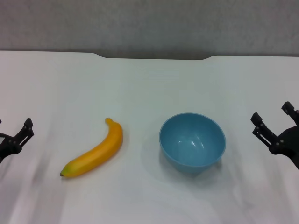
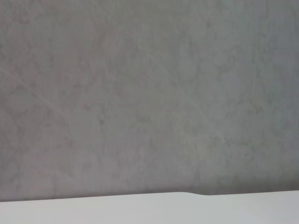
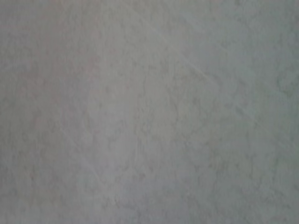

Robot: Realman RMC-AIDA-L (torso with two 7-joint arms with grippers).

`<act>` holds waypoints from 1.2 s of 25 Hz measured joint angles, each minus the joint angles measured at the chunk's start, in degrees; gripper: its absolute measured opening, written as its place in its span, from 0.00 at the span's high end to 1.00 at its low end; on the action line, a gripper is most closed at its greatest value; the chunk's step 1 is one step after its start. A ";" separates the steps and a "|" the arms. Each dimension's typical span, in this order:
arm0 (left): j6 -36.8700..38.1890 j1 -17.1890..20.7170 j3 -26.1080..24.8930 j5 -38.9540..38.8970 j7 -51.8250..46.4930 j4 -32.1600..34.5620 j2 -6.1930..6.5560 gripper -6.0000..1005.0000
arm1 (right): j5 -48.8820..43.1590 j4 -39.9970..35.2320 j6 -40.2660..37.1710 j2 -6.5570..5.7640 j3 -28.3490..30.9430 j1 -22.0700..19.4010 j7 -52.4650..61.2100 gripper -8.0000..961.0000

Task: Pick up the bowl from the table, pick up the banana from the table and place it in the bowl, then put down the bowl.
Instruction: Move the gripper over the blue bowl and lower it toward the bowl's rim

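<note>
Head view: nothing is done yet. The bowl (image 1: 192,139) sits empty on the table (image 1: 149,84), the banana (image 1: 95,153) lies apart to its left, every step remains. The left gripper (image 1: 14,135) waits at the left edge, its fingers parted; the right gripper (image 1: 273,123) hangs spread and empty at the right. Left wrist view: grey wall (image 2: 140,93) above the white table edge. Right wrist view: only mottled grey wall
</note>
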 joint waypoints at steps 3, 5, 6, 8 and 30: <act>0.00 0.03 0.07 -0.01 -0.05 0.00 -0.01 0.10 | 0.00 0.00 0.00 -0.07 -0.10 0.10 0.06 0.05; 0.00 0.10 0.08 -0.04 -0.30 0.00 -0.02 0.10 | 0.04 0.00 0.00 -0.07 -0.41 0.16 0.02 0.05; 0.00 0.09 0.07 -0.04 -0.48 0.00 -0.01 0.10 | 0.06 0.00 -0.06 -0.05 -0.52 0.17 -0.03 0.06; 0.06 0.01 0.07 -0.06 -0.74 0.00 -0.01 0.09 | 0.15 0.00 -0.39 -0.04 -0.61 0.17 -0.05 0.06; 31.14 11.24 1.73 23.03 -20.77 -37.27 0.73 0.10 | -1.32 10.98 -14.00 -3.03 0.05 0.23 7.11 0.05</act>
